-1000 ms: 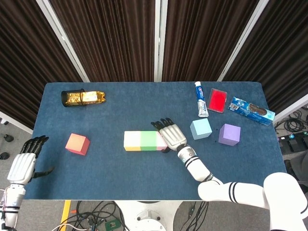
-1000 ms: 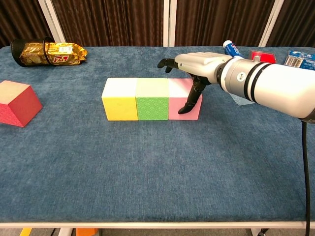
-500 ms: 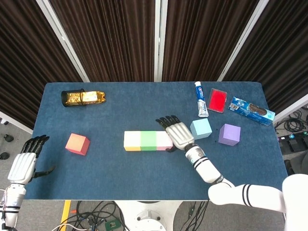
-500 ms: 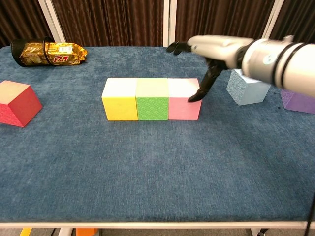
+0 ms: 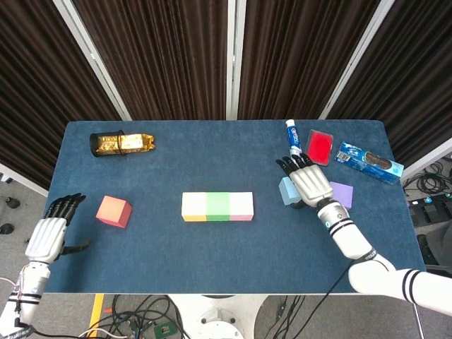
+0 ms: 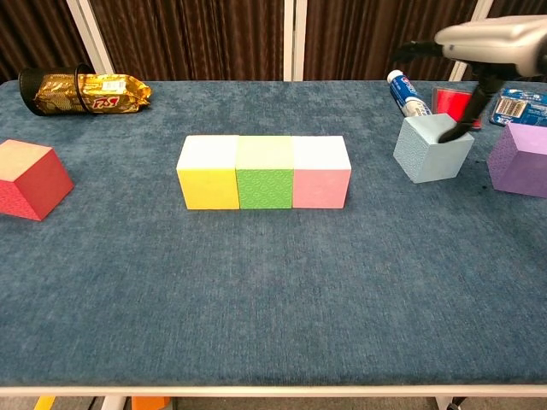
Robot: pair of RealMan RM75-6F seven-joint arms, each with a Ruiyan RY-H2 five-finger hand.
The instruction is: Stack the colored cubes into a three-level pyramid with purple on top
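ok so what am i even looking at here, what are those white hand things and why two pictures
It is a robot with two arms ending in mechanical hands, working at a blue table. One picture looks down from its head, the other looks forward from its chest.

On the table, yellow, green and pink cubes sit touching in a row. A red cube lies apart to the left. A light blue cube and a purple cube lie to the right. At the back are a gold packet, toothpaste, a red box and a blue packet.

The right hand hovers over the light blue cube, a fingertip at its top. The left hand is open over the table's left edge. Neither holds anything.
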